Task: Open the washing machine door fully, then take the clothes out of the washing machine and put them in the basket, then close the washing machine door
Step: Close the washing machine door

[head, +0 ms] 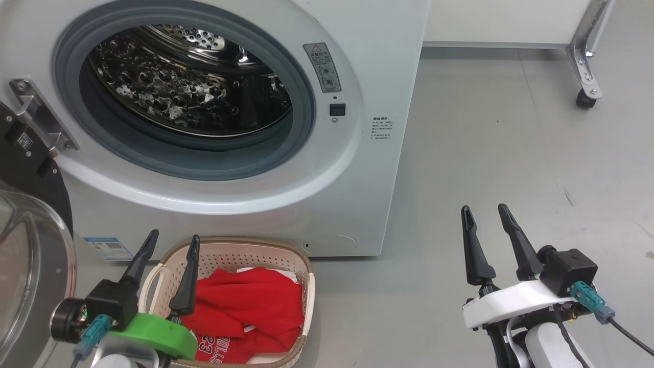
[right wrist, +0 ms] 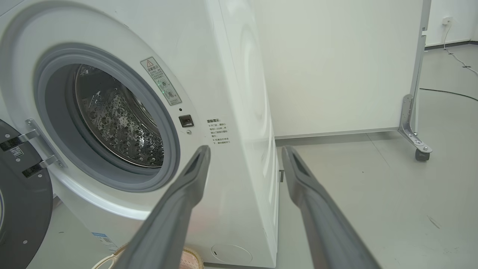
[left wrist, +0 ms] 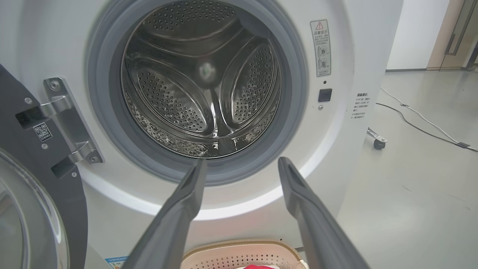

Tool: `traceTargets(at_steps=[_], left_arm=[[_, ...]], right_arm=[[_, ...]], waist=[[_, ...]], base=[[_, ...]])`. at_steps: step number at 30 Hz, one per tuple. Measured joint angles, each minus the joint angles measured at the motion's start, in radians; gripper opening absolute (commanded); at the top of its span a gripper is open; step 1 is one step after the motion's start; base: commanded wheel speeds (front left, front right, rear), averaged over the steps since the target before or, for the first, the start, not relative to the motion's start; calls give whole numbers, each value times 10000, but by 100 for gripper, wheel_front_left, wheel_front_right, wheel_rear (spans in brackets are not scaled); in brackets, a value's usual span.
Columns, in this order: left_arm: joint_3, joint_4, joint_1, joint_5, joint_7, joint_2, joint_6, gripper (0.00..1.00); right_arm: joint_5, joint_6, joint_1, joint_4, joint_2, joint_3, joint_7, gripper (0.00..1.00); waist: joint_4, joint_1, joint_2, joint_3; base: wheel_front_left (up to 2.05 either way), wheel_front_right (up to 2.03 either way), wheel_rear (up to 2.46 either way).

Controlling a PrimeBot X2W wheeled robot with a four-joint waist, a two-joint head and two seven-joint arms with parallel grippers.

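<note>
Two grippers stand with their jaws spread wide, and neither holds anything. The left gripper [head: 173, 235] hangs over the basket's [head: 232, 241] left end, fingers pointing toward the washer [head: 357, 204]. The clothes [head: 245, 301] lie in the basket, just right of this gripper and below its fingers. Straight ahead of its fingertips, in the left wrist view, the drum [left wrist: 201, 86] gapes behind its grey ring, steel wall showing. The door [head: 36, 245] hangs swung open to the left of this gripper, close beside it, glass bowl bulging outward. The right gripper [head: 484, 208] hovers over grey floor [head: 511, 143], well to the right of the basket. The washer's front corner lies ahead of it and to its left.
</note>
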Motion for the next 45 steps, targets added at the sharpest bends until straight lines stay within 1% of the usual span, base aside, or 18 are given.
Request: traceTargets(at_steps=[33,45], left_arm=[[58,-529,374,176,0,2,0,100],[236,-581,382,167,0,-79,0,100]], right_arm=[[-4,29,176,0,10,59,0,100],[-4,29,175,-15,12,40,0,100]], waist=[[-56,0,0,20],[-19,0,0,71]], base=[[0,0,0],[-11,11,0]])
